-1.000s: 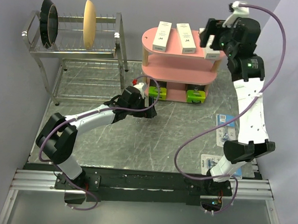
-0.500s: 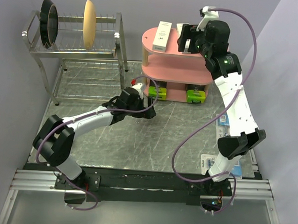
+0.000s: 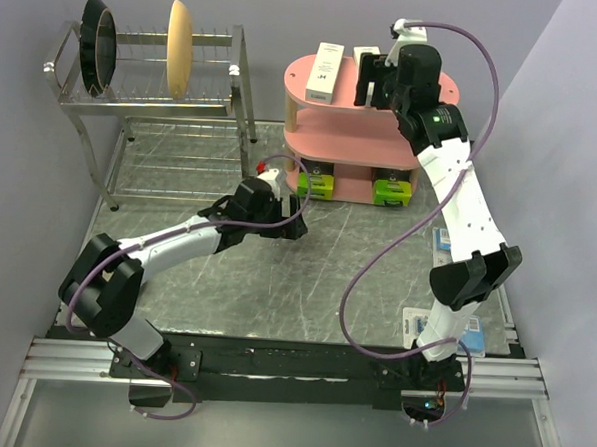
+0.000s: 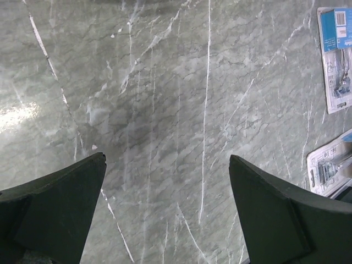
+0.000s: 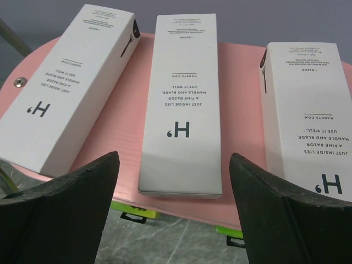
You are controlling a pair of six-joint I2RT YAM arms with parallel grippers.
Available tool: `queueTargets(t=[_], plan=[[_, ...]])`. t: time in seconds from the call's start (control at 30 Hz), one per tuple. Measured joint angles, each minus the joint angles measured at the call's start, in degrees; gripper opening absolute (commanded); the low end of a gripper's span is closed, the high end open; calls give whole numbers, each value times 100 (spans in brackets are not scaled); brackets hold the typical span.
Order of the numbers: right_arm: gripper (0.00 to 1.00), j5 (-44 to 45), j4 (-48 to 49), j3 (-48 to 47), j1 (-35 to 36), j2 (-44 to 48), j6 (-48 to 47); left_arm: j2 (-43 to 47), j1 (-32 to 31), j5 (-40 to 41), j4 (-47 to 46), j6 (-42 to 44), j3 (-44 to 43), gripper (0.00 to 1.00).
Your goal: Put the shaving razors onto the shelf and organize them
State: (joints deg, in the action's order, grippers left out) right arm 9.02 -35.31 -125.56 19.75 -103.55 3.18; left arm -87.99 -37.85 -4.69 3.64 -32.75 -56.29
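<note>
From above, we see that the right pincer (image 3: 371, 85) has swung leftward from the right edge of the pink three-tier shelf (image 3: 328, 135). It now hangs over the top board, hiding part of the slim white boxes (image 3: 325, 71) lying there. The left pincer (image 3: 290, 223) has drawn back slightly from the shelf's foot, where two black-and-lime-green boxes (image 3: 317, 185) sit on the lowest tier. Two clear blister packs with blue cards (image 3: 443, 241) lie on the grey marble bench (image 3: 276, 272), at the right.

At the left wrist, we find the left pincer (image 4: 168, 158) spread wide and empty above the bench, the blister packs (image 4: 336, 55) far right.

At the right wrist, the right pincer (image 5: 175, 158) stands wide, holding nothing, over the middle one of three white boxes (image 5: 181, 99) lying side by side.
</note>
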Motion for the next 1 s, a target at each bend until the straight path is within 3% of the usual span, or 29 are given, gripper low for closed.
queueTargets(t=[0.13,0.27,0.57,1.0], plan=[[81,105,2,0,0,-87,0,70,26,0,-26,-13,59,99],[67,125,-2,0,2,-151,17,92,48,-2,-52,-72,81,100],[62,337,59,120,37,-118,192,129,96,-7,-125,-129,260,99],[61,671,105,564,308,243,369,201,96,-46,-243,-160,280,100]])
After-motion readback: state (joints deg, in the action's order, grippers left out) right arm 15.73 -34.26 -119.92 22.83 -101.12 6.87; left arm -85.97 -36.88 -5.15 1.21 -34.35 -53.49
